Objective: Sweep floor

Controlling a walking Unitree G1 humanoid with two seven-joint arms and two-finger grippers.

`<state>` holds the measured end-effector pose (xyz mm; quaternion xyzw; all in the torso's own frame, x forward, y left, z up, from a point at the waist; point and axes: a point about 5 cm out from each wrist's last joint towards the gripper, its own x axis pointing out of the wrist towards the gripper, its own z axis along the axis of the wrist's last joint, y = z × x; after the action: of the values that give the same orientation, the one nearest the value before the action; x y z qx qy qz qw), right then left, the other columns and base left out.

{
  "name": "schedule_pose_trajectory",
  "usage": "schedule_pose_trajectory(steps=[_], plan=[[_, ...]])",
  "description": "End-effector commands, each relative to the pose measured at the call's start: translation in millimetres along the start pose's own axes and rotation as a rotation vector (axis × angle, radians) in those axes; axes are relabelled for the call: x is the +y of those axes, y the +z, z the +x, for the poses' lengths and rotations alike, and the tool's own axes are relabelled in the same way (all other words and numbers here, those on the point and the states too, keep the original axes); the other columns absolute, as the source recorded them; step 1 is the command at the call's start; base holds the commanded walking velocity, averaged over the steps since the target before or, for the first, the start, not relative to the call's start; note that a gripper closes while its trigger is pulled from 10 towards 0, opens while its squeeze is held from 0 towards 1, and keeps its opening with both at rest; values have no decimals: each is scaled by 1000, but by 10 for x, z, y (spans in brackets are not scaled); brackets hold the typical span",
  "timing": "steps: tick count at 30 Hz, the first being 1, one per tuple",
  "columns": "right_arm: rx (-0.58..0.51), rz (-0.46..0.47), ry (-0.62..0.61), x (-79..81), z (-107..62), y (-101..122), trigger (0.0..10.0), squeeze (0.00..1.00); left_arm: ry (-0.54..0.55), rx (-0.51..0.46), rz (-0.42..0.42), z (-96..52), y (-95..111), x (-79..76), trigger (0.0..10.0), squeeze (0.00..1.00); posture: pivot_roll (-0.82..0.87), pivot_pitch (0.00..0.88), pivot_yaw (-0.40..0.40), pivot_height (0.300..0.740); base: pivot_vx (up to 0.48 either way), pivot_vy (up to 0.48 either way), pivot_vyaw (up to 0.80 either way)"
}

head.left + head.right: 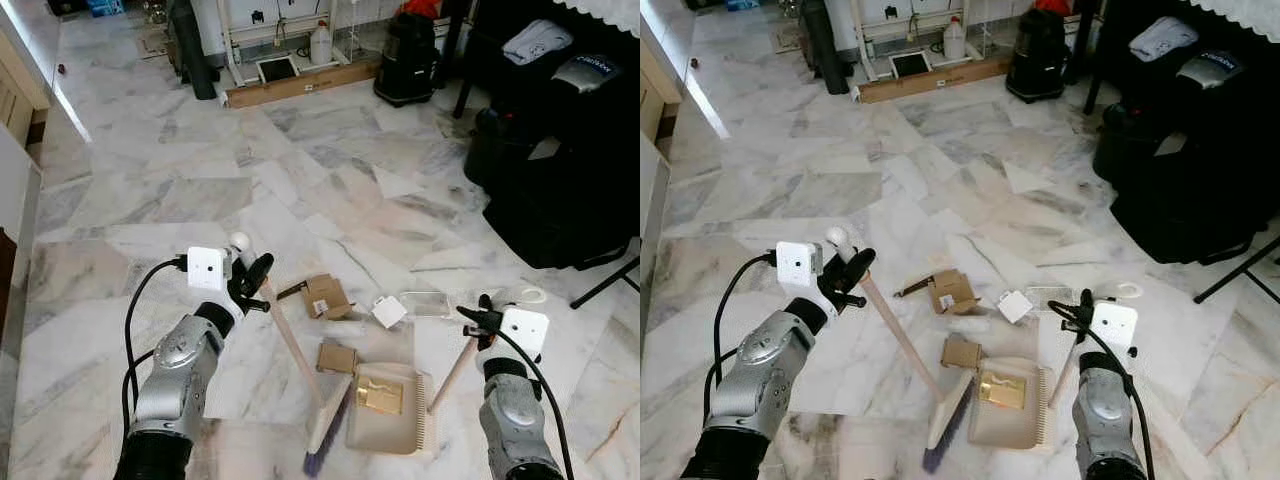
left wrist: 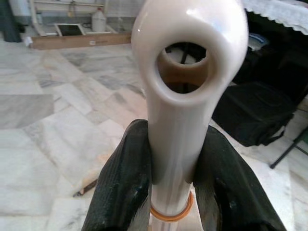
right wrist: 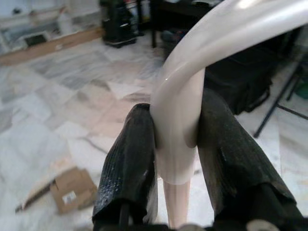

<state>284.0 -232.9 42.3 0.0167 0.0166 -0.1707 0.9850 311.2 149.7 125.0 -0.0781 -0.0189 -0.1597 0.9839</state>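
My left gripper (image 1: 250, 272) is shut on the white capped top of the broom handle (image 2: 185, 72), its fingers (image 2: 122, 178) pressed on either side. The wooden broom (image 1: 295, 345) slants down to its bristle head (image 1: 325, 440) on the marble floor. My right gripper (image 1: 478, 320) is shut on the white looped top of the dustpan handle (image 3: 175, 139). The beige dustpan (image 1: 398, 430) lies flat beside the bristles with a gold-brown scrap (image 1: 380, 396) in it. Cardboard scraps (image 1: 325, 295) (image 1: 337, 357), a white square (image 1: 389, 312) and a clear plastic piece (image 1: 425, 303) lie just beyond the pan.
Black bags (image 1: 560, 200) and a black stand leg (image 1: 605, 285) crowd the right side. A black bin (image 1: 405, 60) and a long wooden board (image 1: 300, 82) stand at the back. The white loop of the dustpan handle is near my right wrist. A wall edge (image 1: 15, 230) runs along the left.
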Motion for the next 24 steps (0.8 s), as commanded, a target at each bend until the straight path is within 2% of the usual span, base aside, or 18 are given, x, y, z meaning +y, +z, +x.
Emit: schedule_pose_trajectory(steps=[1,16,21,24], plan=[[-90,72,-8,43,97,220,10000,0,5,-25,16,-5,33,-11,10000,0,42,89,23,740,0,0,0],[-202,103,0,2,137,506,10000,0,-10,-21,1,27,4,-81,10000,0,32,75,23,740,0,0,0],[-194,118,22,53,152,508,10000,0,-14,-36,2,73,27,-108,10000,0,37,61,20,740,0,0,0],[-192,136,46,108,144,512,10000,0,22,-53,16,83,57,-76,10000,0,43,49,19,740,0,0,0]])
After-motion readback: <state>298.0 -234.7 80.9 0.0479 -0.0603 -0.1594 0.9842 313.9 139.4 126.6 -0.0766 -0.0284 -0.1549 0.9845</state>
